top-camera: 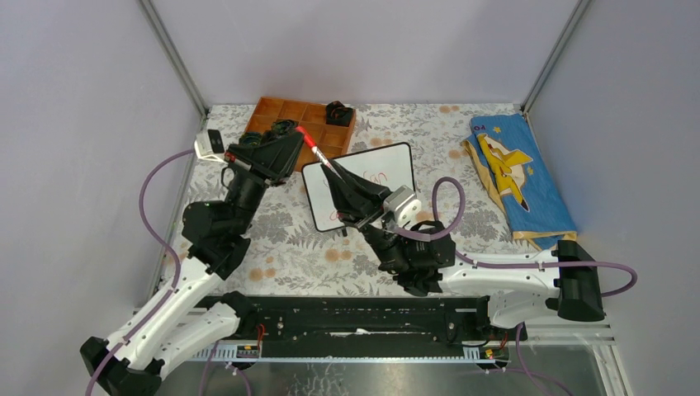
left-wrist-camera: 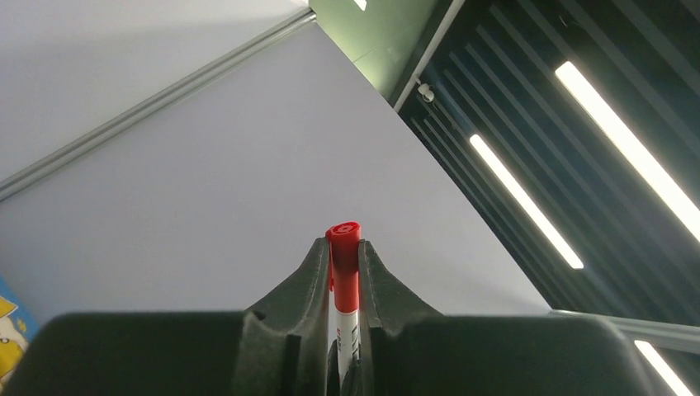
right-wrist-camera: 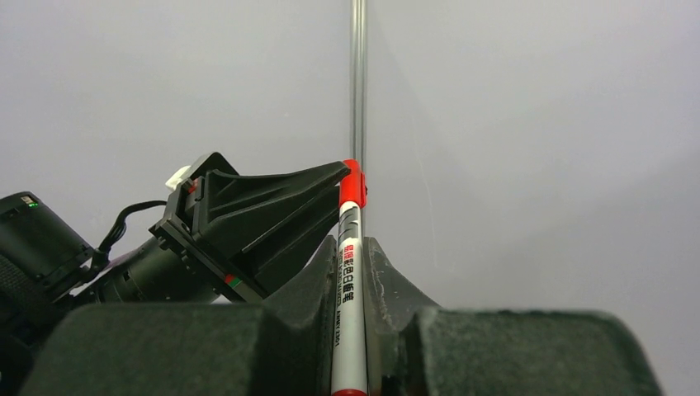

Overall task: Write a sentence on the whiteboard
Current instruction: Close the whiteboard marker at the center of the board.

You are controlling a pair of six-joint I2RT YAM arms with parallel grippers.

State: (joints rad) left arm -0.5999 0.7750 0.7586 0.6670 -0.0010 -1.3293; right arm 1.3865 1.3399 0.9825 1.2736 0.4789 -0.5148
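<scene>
The whiteboard (top-camera: 394, 162) lies at the table's middle, black-framed. Red handwritten marks of the sentence (top-camera: 377, 177) show on it; my right arm hides most of them and I cannot read the words. A white marker (top-camera: 322, 157) with a red cap (top-camera: 307, 137) is held above the board's left end. My left gripper (top-camera: 299, 143) is shut on the cap end (left-wrist-camera: 343, 247). My right gripper (top-camera: 335, 173) is shut on the white barrel (right-wrist-camera: 350, 280). The right wrist view shows the left gripper's fingers (right-wrist-camera: 272, 210) at the cap (right-wrist-camera: 352, 186).
An orange compartment tray (top-camera: 281, 114) stands behind the board with black objects (top-camera: 338, 111) in it. A blue cloth with a yellow print (top-camera: 516, 173) lies at the right. Grey walls enclose the patterned table.
</scene>
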